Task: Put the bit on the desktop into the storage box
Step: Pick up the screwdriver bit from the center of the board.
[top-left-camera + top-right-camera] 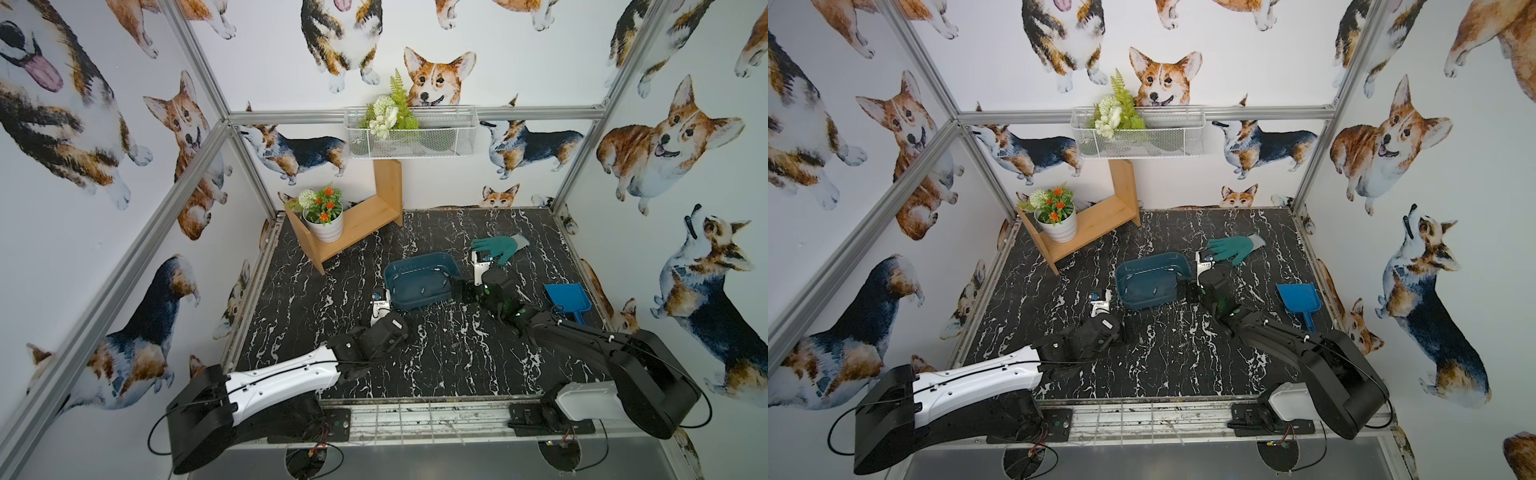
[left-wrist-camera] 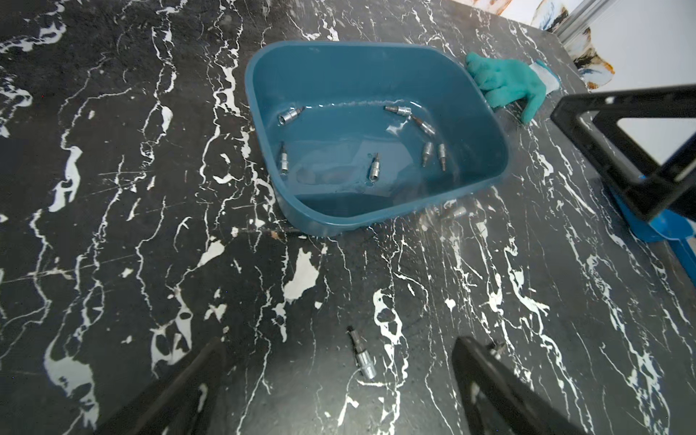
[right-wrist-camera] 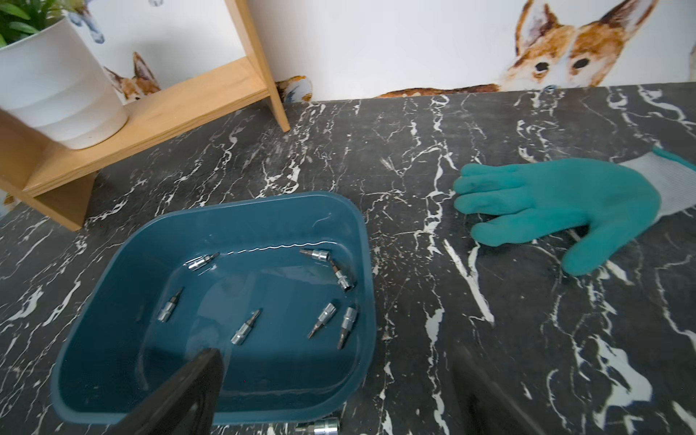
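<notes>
Our left fingers (image 2: 484,371) gape empty above a bit (image 2: 362,356) on the surface (image 2: 113,188); our right fingers (image 3: 196,380), wide and empty, hang at three o'clock of the storage box (image 1: 415,303)

The left arm (image 1: 282,374) and right arm (image 1: 582,336) are clad in black housings and white covers, and black cables are looped at the bases. Black fingers (image 2: 180,391) are fitted to the left pincer (image 2: 339,344) and right pincer (image 3: 335,352).

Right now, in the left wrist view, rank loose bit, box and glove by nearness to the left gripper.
1. Bit: on the desktop, right under the left gripper.
2. Box: just ahead.
3. Glove: beyond the box's far corner.
</notes>
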`<state>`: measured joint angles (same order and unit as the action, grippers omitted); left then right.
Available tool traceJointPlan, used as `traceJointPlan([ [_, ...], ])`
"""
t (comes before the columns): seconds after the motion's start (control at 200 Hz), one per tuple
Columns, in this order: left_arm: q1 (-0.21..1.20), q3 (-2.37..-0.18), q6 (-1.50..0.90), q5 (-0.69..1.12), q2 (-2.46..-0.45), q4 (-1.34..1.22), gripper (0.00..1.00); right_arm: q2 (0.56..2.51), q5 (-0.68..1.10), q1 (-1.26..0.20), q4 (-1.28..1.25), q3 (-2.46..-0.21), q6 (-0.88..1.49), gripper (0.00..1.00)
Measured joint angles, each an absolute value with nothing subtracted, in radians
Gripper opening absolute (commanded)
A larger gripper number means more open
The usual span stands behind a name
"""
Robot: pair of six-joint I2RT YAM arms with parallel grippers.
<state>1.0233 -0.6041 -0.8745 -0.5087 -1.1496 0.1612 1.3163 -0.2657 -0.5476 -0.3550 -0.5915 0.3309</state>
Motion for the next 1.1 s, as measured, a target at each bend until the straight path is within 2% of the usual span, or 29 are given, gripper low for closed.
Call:
traceJointPlan([
  [0.541,1.172,-0.786,-1.058,-0.578,-1.530,0.222,0.84,1.162,-0.344,-0.543,-0.465,-0.457,0.345,1.00],
  [0.961,1.178,-0.776,-1.105,-0.545,-1.632,0.207,0.70,1.143,-0.362,-0.543,-0.484,-0.444,0.337,1.00],
  [1.101,1.169,-0.761,-1.105,-0.538,-1.646,0.195,0.62,1.136,-0.362,-0.543,-0.486,-0.442,0.337,1.00],
])
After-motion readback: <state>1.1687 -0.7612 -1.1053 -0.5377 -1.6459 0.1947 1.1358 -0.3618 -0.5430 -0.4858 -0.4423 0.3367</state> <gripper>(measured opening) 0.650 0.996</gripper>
